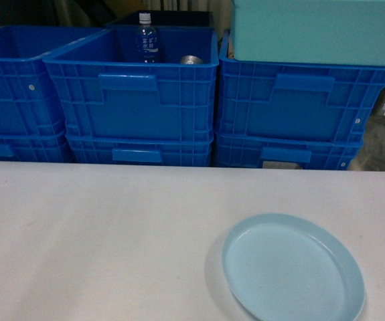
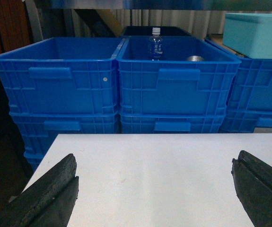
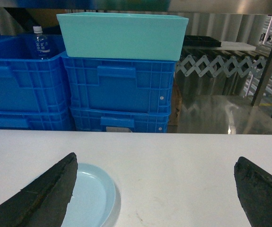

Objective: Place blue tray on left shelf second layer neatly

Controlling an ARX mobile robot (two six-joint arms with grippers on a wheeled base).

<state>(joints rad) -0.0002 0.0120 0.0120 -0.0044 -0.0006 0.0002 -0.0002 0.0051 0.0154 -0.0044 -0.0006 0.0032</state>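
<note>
The blue tray (image 1: 292, 271) is a pale sky-blue round plate. It lies flat on the white table (image 1: 98, 234) at the front right. In the right wrist view the blue tray (image 3: 91, 196) lies low on the left, partly behind the left finger. My right gripper (image 3: 157, 157) is open over bare table just right of it, holding nothing. My left gripper (image 2: 157, 156) is open too, above bare table near the table's left corner. Neither gripper shows in the head view. The left shelf second layer is out of view.
Stacked dark-blue crates (image 1: 132, 100) stand in a row behind the table. The middle one holds a water bottle (image 1: 146, 39) and a metal can (image 1: 192, 60). A teal bin (image 1: 316, 30) sits on the right stack. A folding conveyor (image 3: 225, 66) and steel uprights (image 3: 269, 61) stand far right.
</note>
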